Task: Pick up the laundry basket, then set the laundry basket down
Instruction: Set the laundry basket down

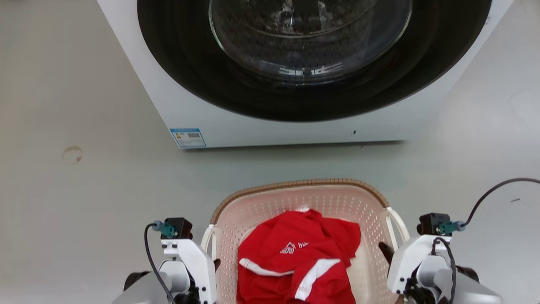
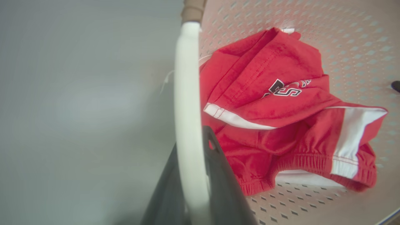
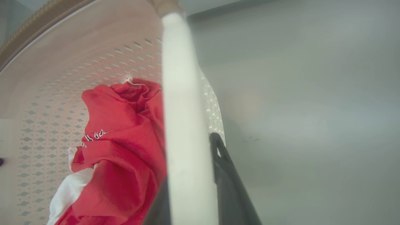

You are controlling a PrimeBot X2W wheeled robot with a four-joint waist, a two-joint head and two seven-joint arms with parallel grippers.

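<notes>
Head view: pale pink perforated plastic laundry basket with brown woven-look rim, low centre of frame, between the two pale forearms and just in front of white front-loading washing machine with dark round door and small blue label at lower left corner. Smooth grey floor all round; resting on it or lifted clear, cannot tell. Crumpled red garment with white stripes and printed lettering lying inside basket, toward near side. Thin black cable arcing off right wrist. Left wrist view: left gripper clamped on curved white plastic left handle, one dark finger on each side of the bar, both touching it; basket wall and red garment to right of handle, grey floor to left. Right wrist view: right gripper likewise clenched round white plastic right handle, dark fingers pressed to both sides; garment and perforated wall to left, floor to right.
</notes>
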